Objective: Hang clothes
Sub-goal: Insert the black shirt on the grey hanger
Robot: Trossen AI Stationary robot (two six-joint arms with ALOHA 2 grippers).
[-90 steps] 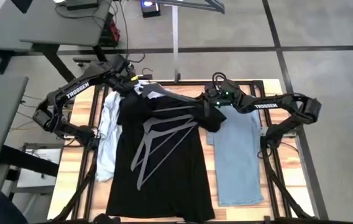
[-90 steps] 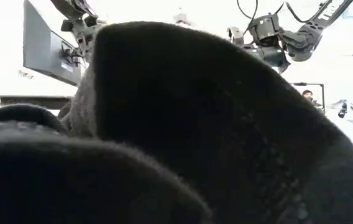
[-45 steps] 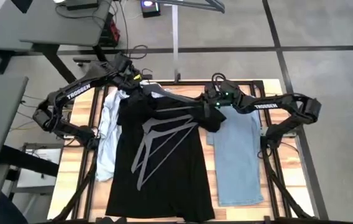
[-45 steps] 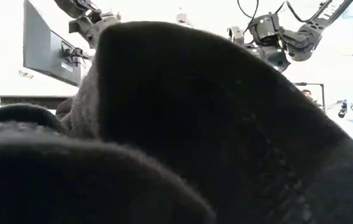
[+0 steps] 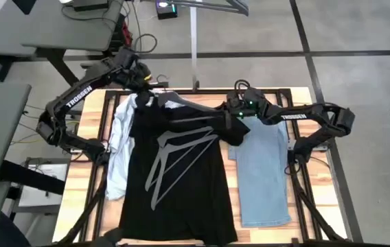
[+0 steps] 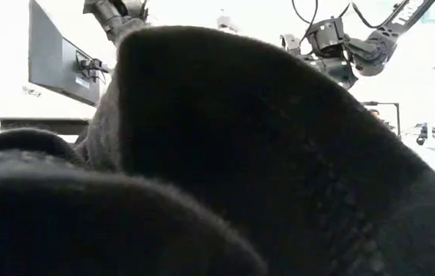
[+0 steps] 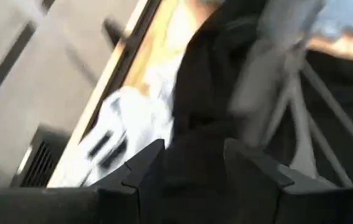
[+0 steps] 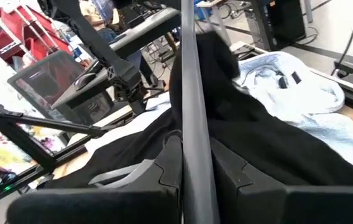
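Table (image 5: 78,171) is wood-topped with a black frame, and the clothes cover most of it. Black t-shirt (image 5: 178,178) is the biggest piece, spread flat down the middle with a stack of grey hangers (image 5: 174,154) lying on it. Light blue shirt sits at 3 o'clock from the tee, touching its sleeve. Pale button shirt (image 5: 118,147) is bunched at 9 o'clock, partly tucked under the tee. Right gripper (image 8: 192,165) is at the tee's 1 o'clock shoulder, fingers clamped narrow on a grey hanger (image 8: 192,93) bar. Left gripper (image 7: 192,168) is at the 11 o'clock shoulder, fingers fairly close together with black fabric between them.
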